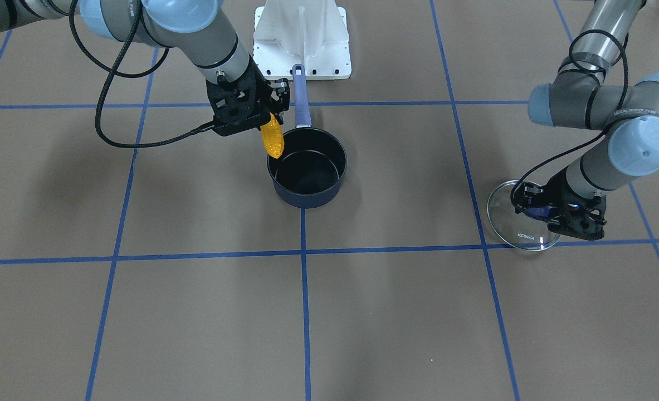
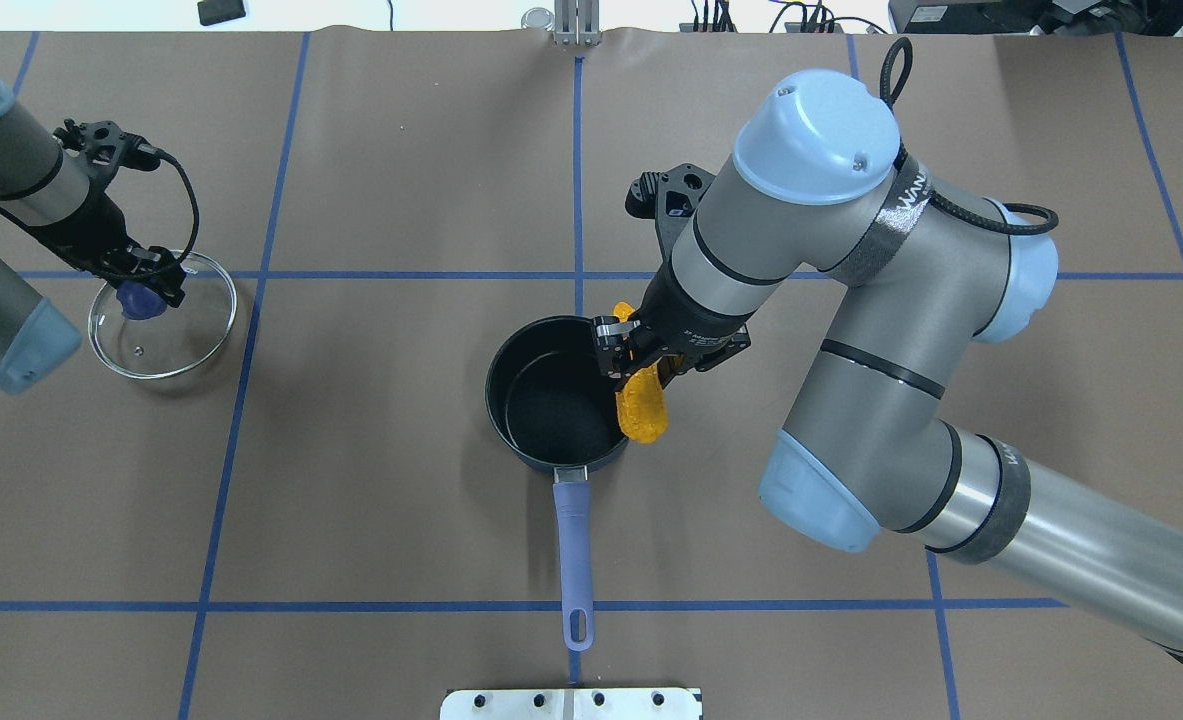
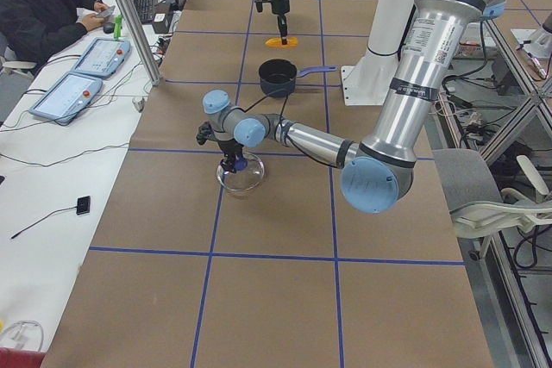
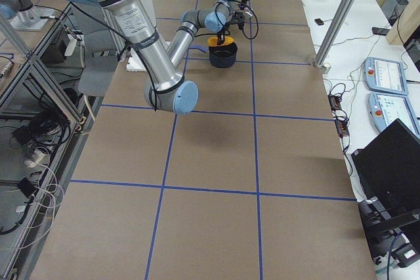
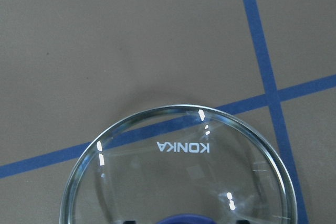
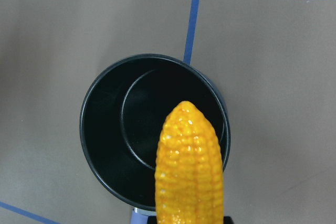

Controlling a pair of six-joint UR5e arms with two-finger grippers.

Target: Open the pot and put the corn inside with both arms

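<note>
While pinched between right fingers, corn overhangs pot rim.

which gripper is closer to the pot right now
Right. The right gripper holds the corn just above the rim of the pot. The left gripper is far off to the robot's left, at the knob of the glass lid.

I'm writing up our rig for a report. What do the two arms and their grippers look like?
The left arm and right arm are grey tubes with light-blue joint caps and black bands. The left gripper and right gripper are black, each fed by a looping black cable.
</note>
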